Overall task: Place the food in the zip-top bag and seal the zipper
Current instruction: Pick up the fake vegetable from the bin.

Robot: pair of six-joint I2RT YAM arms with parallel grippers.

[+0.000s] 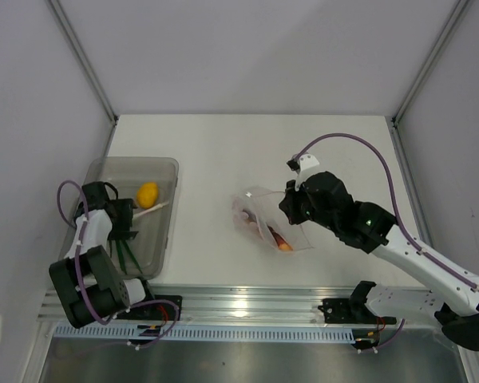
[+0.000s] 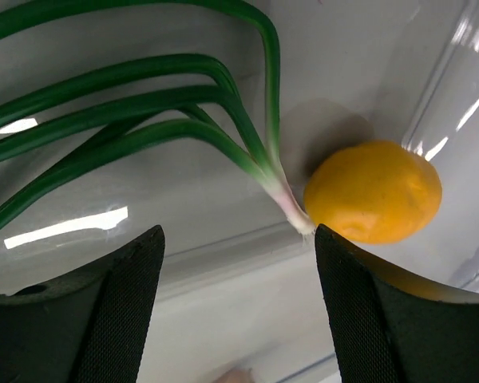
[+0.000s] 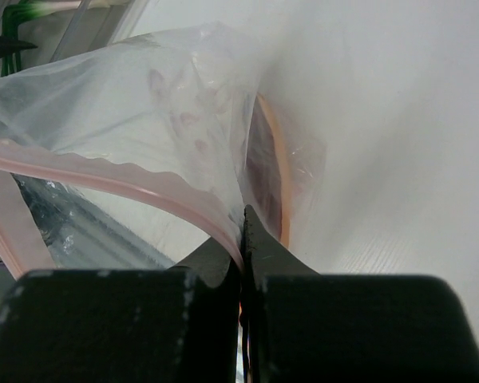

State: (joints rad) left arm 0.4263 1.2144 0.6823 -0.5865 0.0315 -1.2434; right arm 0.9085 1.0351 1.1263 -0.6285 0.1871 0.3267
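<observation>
A yellow lemon-like fruit (image 1: pixel 148 194) (image 2: pixel 374 191) and thin green stems (image 1: pixel 128 254) (image 2: pixel 144 120) lie in a translucent grey bin (image 1: pixel 166 239). My left gripper (image 1: pixel 130 217) (image 2: pixel 239 303) hangs open over the bin floor; the stems' white end sits just off its right fingertip, and nothing is between the fingers. The clear zip-top bag (image 1: pixel 259 209) (image 3: pixel 144 104) lies mid-table, its mouth held up. My right gripper (image 1: pixel 291 209) (image 3: pixel 246 219) is shut on the bag's edge at the pinkish zipper (image 3: pixel 104 182). An orange carrot-like piece (image 1: pixel 283 243) (image 3: pixel 283 159) and a dark red piece (image 3: pixel 262 171) are inside the bag.
The grey bin's wall (image 2: pixel 455 104) rises right behind the lemon. A metal rail (image 1: pixel 247 299) runs along the table's near edge, by both arm bases. Frame posts (image 1: pixel 84 60) stand at the table's back corners.
</observation>
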